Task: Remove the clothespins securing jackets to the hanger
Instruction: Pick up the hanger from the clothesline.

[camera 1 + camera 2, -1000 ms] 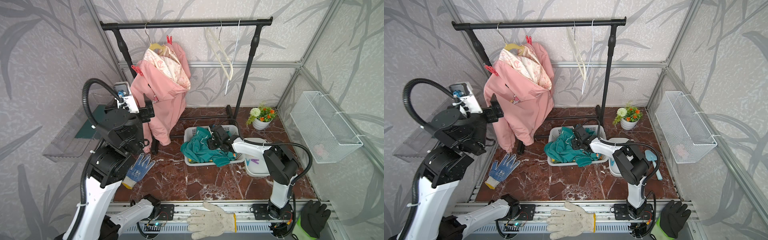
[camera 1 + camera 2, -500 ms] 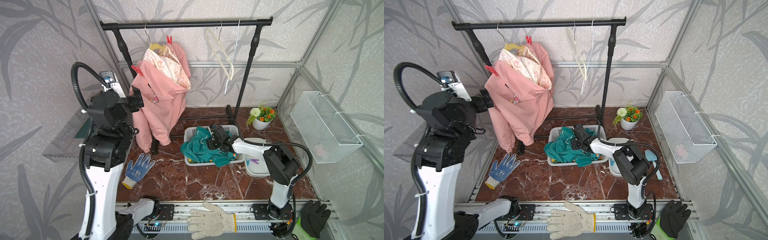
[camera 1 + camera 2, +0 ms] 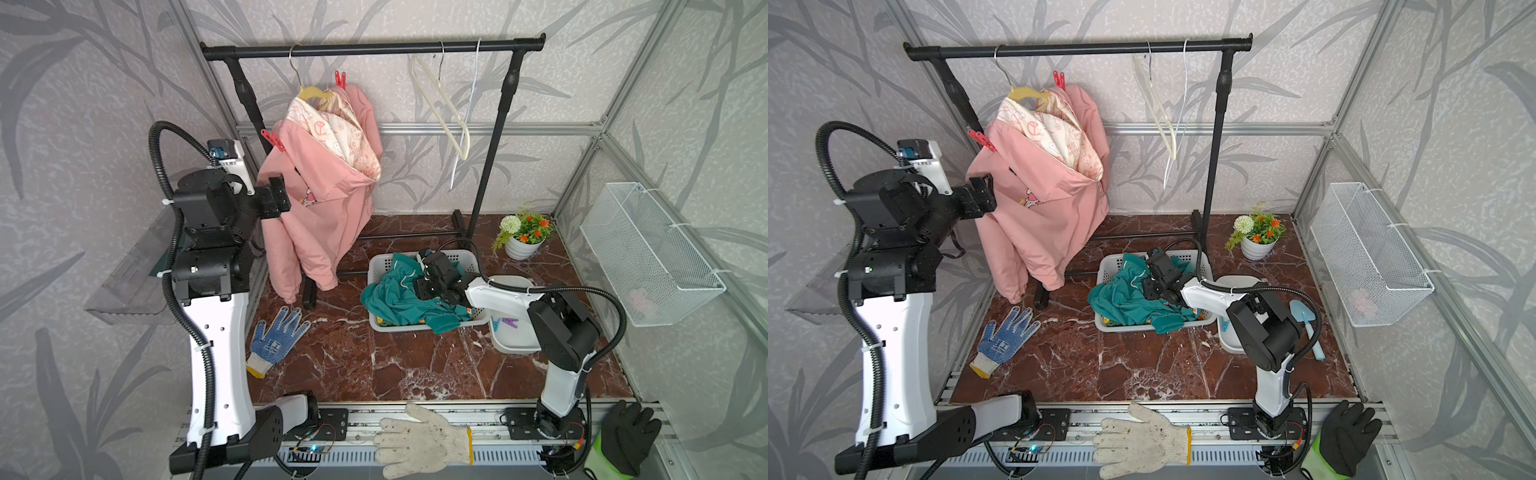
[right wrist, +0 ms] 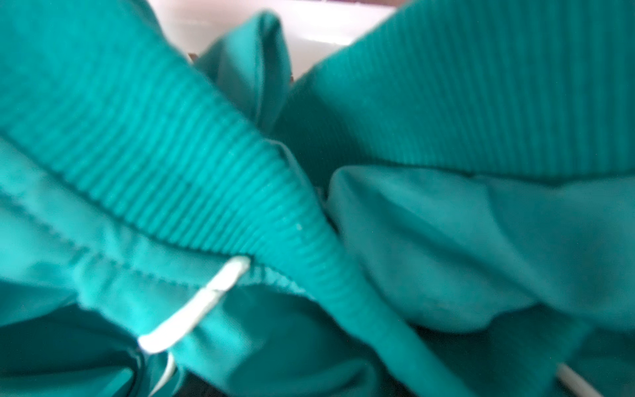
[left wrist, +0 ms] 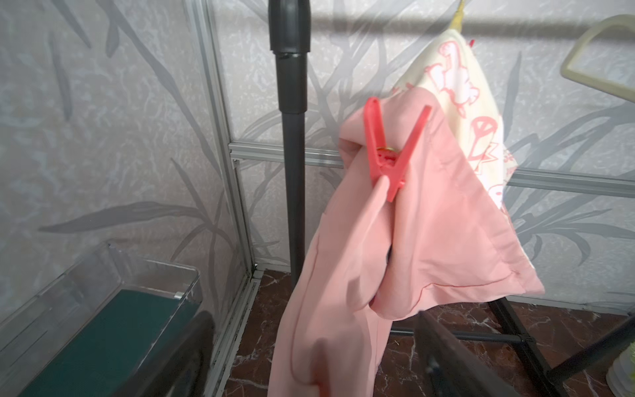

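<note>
Raised since 1 second ago, left gripper [image 3: 279, 200] — spread — hangs below red clothespin [image 5: 387, 161] on pink jacket [image 3: 328, 220].

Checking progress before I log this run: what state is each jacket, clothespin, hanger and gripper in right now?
Pink jacket: hanging on the yellow hanger, pinned.
Lower red clothespin: clipped on the jacket's shoulder.
Upper red clothespin: clipped on the other shoulder.
Teal jacket: crumpled in the white basket.
Spare hangers: bare on the rail.
Left gripper: open, beside the pink jacket.
Right gripper: on the teal jacket, jaws hidden.
</note>
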`<state>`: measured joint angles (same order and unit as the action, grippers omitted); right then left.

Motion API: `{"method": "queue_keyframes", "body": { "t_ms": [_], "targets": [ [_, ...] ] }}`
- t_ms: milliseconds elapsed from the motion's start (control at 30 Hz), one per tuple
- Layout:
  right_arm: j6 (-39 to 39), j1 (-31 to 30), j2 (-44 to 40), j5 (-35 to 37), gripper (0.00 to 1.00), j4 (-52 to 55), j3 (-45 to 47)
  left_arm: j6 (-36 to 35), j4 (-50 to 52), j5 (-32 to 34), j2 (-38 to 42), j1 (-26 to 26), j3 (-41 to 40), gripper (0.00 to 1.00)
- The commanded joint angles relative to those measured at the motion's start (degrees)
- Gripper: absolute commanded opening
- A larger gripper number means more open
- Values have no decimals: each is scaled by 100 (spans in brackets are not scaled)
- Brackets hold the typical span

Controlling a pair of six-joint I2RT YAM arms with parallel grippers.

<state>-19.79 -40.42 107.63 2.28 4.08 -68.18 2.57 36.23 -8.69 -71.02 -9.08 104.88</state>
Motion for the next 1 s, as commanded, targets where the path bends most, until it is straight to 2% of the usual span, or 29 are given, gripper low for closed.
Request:
{"method": "queue_keyframes", "body": {
  "t_ms": [0, 167, 267, 333, 633, 867, 967],
  "targets": [
    [64, -21, 43, -97, 59, 633, 189, 11, -226, -727, -148, -33, 143, 78],
    [39, -23, 3, -53, 60, 656, 222, 99, -356, -1397, -210, -35, 138, 65],
    [14, -25, 30, -52, 59, 690, 206, 156, -373, -1651, -185, -31, 98, 52],
    [7, -18, 34, -55, 59, 704, 185, 210, -371, -1728, -162, -31, 69, 46],
    [24, -18, 3, -59, 60, 724, 164, 409, -415, -1940, -129, -31, -8, 41],
    [20, -19, -50, -7, 59, 780, 204, 520, -606, -1960, -80, -21, -183, 31],
    [25, -20, -50, -8, 59, 788, 184, 539, -711, -1946, -58, 0, -257, 29]
  ]
}}
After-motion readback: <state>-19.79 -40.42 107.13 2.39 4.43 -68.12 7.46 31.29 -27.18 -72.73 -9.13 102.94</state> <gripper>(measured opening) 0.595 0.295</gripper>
